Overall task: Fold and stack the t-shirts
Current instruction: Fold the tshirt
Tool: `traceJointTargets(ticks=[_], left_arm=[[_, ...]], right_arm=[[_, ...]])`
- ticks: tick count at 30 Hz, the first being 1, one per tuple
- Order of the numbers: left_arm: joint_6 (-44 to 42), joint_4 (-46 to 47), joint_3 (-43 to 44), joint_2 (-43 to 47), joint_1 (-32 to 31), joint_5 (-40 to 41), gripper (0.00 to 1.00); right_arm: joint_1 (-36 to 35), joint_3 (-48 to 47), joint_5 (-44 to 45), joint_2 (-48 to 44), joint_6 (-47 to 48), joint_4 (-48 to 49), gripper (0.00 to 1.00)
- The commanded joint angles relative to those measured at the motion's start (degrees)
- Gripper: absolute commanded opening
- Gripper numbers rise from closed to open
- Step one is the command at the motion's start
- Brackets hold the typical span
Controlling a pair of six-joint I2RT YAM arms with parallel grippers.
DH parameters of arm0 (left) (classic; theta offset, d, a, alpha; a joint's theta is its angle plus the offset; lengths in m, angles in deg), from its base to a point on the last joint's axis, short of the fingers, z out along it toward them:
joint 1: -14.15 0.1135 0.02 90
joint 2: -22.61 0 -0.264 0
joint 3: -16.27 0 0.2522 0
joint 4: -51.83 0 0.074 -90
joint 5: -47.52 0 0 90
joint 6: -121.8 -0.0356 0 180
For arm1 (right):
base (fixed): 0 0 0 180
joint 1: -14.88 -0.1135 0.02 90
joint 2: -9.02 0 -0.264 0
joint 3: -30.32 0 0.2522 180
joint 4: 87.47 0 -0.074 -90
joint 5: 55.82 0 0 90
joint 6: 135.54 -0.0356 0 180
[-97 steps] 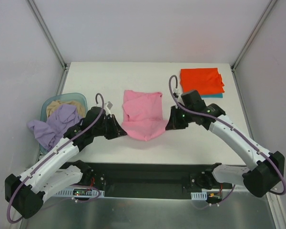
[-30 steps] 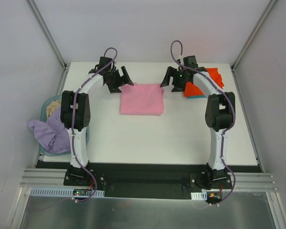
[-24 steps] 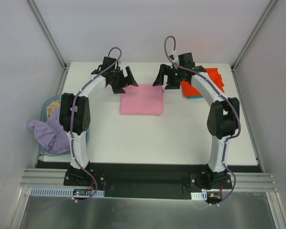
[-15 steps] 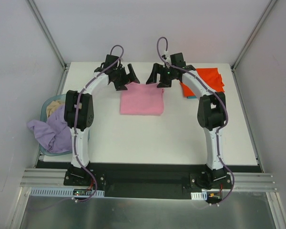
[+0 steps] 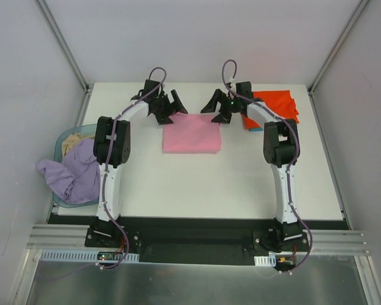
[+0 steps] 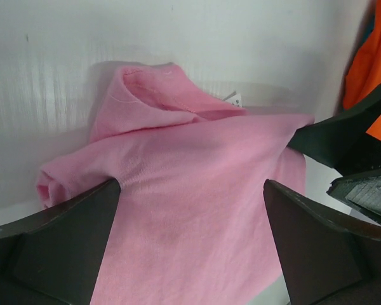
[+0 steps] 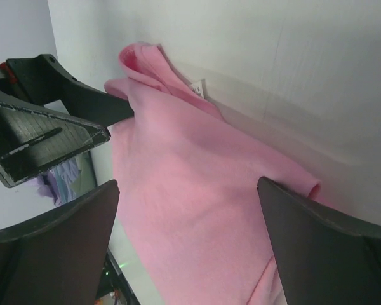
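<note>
The bright pink t-shirt [image 5: 192, 133] lies folded into a rectangle at the middle back of the table. My left gripper [image 5: 171, 105] is open at its far left corner and my right gripper [image 5: 216, 105] open at its far right corner, tips facing each other. In the left wrist view the pink cloth [image 6: 165, 108] spreads under the wide jaws of the left gripper [image 6: 192, 190], touched by its fingertips. The right wrist view shows the same cloth [image 7: 178, 127] below the open right gripper [image 7: 187, 184]. An orange-red t-shirt [image 5: 276, 105] lies folded on a teal one [image 5: 256, 129] at the back right. A lavender t-shirt [image 5: 66, 175] hangs over the basket.
The light-blue basket [image 5: 82, 131] stands at the table's left edge with tan cloth [image 5: 73, 145] inside. Both arms stretch far forward, elbows over the table's sides. White walls close the table in behind and on both sides.
The pink shirt, spread out with a loose near edge earlier, now lies folded in half. Both arms have reached to its far corners and drawn slightly inward, jaws open.
</note>
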Motion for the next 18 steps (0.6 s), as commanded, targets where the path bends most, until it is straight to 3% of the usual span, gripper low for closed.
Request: traceJointTargets(ticks=[1, 7, 11, 18], left_arm=[[0.6, -4.3, -10.3, 7.3, -1.3, -0.2, 0.99], [0.1, -4.2, -25.9, 21.3, -3.8, 5.2, 0.99], [0.7, -4.1, -34.3, 30.7, -8.9, 7.6, 0.99], [1.2, -4.2, -42.4, 47.0, -11.5, 11.9, 0.99]], right_arm=[[-1.3, 12.8, 2.4, -8.2, 3.5, -3.8, 0.97], [-1.9, 26.7, 4.1, -22.1, 8.0, -5.9, 0.97], [-3.6, 32.6, 6.7, -31.0, 13.6, -10.6, 0.97], [-7.7, 36.2, 33.4, -49.8, 16.4, -19.8, 0.97]])
